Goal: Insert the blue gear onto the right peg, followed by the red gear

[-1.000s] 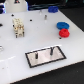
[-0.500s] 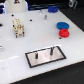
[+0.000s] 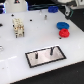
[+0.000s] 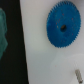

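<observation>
- The blue gear [image 3: 62, 25] lies flat on the white table [image 3: 35, 42], touching the red gear [image 3: 64, 33], toward the exterior view's right.
- The white plate [image 3: 45, 55] carries two dark pins; the right peg [image 3: 50, 50] stands bare, well apart from both gears.
- The end effector appears in neither view clearly, so its opening cannot be told.
- The wrist view shows the blue gear [image 4: 63, 26] from above, blurred.

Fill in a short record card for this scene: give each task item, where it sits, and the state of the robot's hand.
blue gear: lying flat on the white table, toward the exterior view's right; centre hole visible in the wrist view
red gear: on the table right beside the blue gear, on its near side
peg plate: black-edged, near the front, both pegs bare
right peg: upright, nothing on it
hand: only partly visible in both views
task progress: no gear on a peg yet
</observation>
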